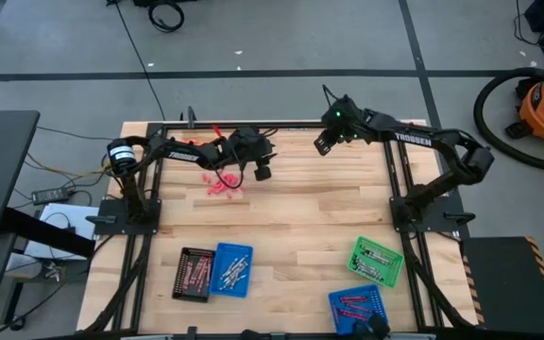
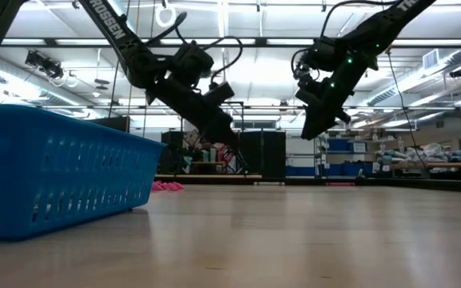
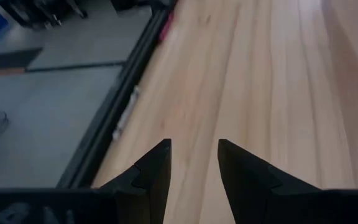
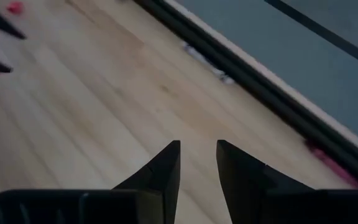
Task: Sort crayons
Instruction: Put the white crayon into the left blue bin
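Observation:
A small heap of red-pink crayons lies on the wooden table at the far left; the low view shows the crayons as a flat pile. My left gripper hangs just right of the heap, above the table, open with nothing between its fingers. My right gripper hovers over the far middle of the table, also open and empty, its fingers over bare wood. Both grippers slant down, well clear of the tabletop.
Near the front edge stand a black tray and a blue tray at the left, a green tray and another blue tray at the right, each with crayons in it. A black rail runs along the far edge.

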